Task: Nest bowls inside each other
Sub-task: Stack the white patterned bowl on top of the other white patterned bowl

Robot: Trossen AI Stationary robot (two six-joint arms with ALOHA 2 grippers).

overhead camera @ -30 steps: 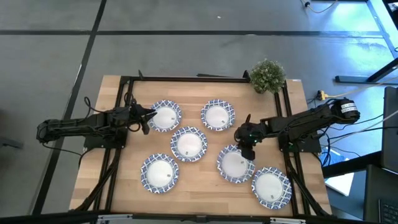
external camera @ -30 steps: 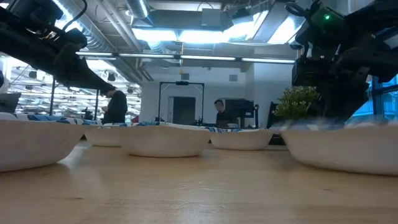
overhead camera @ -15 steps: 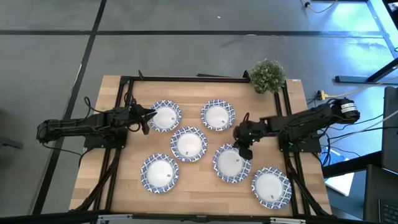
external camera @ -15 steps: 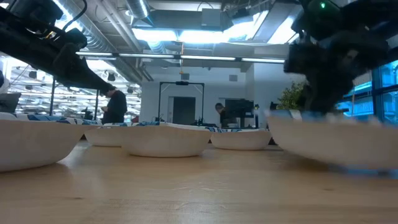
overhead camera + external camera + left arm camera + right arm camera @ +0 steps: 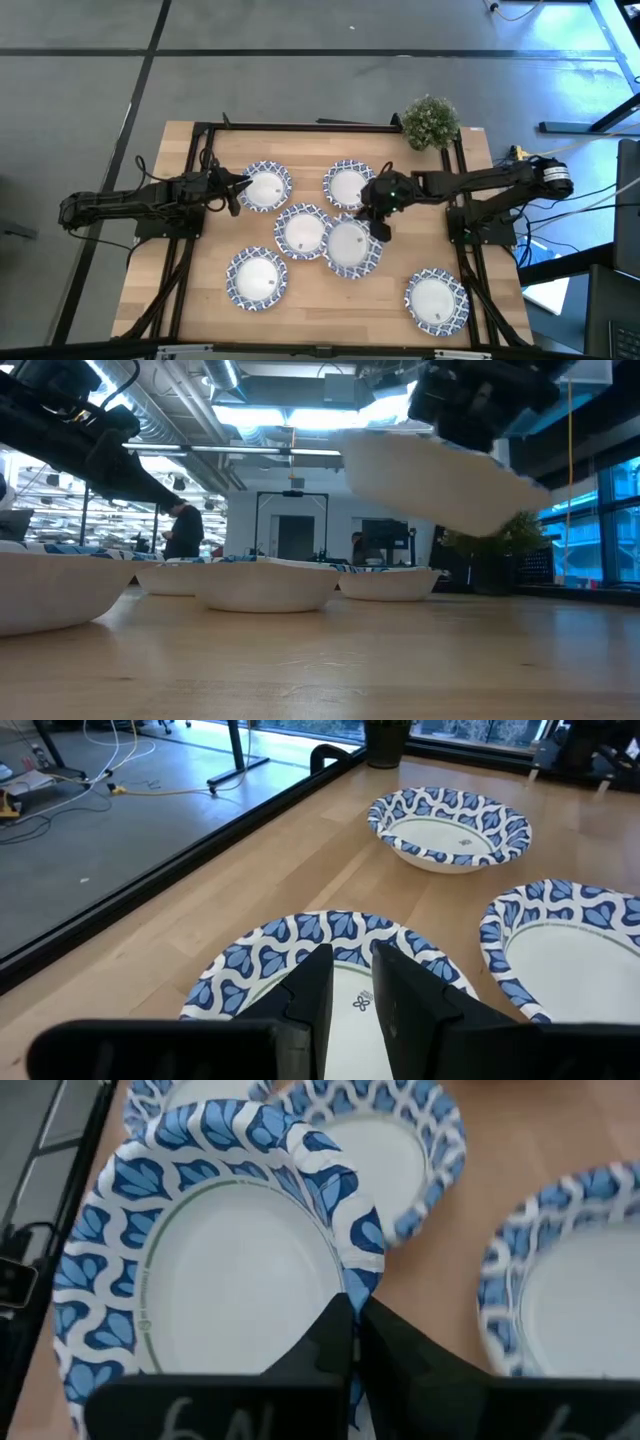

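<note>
1. The right gripper (image 5: 377,226) pinches the rim of a lifted bowl (image 5: 351,246), held tilted above the wooden table (image 5: 330,300).
2. The left gripper (image 5: 349,982) hovers over another bowl (image 5: 265,186), fingers narrowly apart, apparently empty.
3. People stand in the room behind.

Right gripper (image 5: 378,226), clamped on the rim of one bowl (image 5: 351,247), has carried it from its place low on the right side of the desk (image 5: 200,300) toward the centre. That bowl is now lifted clear, tilted, partly overlapping the centre bowl (image 5: 303,232). The potted plant (image 5: 497,550) now shows more fully.
</note>
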